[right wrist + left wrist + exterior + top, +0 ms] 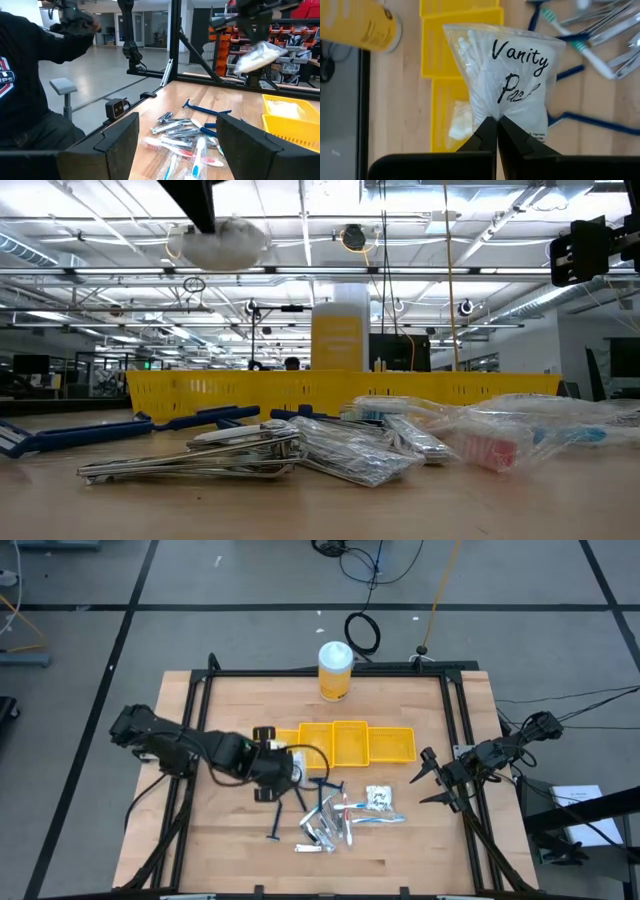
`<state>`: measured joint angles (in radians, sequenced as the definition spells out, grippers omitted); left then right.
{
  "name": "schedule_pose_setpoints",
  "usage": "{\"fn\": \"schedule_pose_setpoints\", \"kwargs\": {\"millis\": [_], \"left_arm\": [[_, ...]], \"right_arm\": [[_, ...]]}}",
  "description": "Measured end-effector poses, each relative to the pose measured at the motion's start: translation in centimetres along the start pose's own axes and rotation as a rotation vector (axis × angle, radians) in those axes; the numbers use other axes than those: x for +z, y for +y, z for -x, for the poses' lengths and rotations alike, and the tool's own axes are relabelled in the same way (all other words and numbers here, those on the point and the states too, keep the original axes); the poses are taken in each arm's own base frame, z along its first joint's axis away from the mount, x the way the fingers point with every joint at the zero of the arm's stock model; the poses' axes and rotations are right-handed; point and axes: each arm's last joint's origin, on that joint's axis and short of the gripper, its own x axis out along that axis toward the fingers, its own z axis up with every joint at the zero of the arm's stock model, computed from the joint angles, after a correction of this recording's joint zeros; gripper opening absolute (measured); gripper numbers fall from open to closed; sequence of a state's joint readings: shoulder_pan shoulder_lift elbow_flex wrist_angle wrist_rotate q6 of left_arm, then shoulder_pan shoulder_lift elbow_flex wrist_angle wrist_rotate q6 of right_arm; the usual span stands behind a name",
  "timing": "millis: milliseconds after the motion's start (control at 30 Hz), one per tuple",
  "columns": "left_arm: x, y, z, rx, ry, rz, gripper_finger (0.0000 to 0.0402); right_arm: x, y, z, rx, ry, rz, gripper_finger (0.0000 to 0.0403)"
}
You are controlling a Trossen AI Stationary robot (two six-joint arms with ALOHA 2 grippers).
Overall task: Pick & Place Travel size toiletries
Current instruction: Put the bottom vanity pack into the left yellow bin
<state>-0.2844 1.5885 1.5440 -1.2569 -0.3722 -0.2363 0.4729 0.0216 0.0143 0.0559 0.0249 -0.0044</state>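
Progress is early: one white packet (457, 120) lies in the left bin (440, 107). Left gripper (497, 131) clamps another packet (507, 75) above it; right gripper (432, 778) waits open, pile (335, 820) remaining.

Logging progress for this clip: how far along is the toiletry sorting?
Early. One white packet already lies in a yellow bin. The left end effector is shut on a Vanity Pack bag above the bins. Razors, toothbrushes and silvery pieces remain on the table. The right end effector waits open.

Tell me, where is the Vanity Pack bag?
The left hand pinches the Vanity Pack bag, held up over the left end of the yellow bins.
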Motion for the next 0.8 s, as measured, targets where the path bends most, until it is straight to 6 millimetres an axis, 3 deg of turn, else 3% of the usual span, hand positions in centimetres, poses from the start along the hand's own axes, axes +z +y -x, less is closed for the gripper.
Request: {"fn": "schedule_pose_setpoints", "kwargs": {"millis": [133,400,500,800], "left_arm": [[0.1,1.2,-0.5,0.006,0.026,0.034,0.0002],[-0.6,2.1,0.6,0.002,-0.035,0.050,0.0002],[-1.9,2.9,0.7,0.006,-0.087,0.082,0.0001],[-8.1,5.8,-2.3,-0.022,-0.230,0.264,0.0001]], "right_arm": [[0.0,0.0,0.0,0.000,0.000,0.000,0.0254],[0.0,0.0,0.0,0.000,0.000,0.000,0.0254],[0.0,0.0,0.0,0.000,0.000,0.000,0.0254],[0.0,0.0,0.0,0.000,0.000,0.000,0.0254]]}}
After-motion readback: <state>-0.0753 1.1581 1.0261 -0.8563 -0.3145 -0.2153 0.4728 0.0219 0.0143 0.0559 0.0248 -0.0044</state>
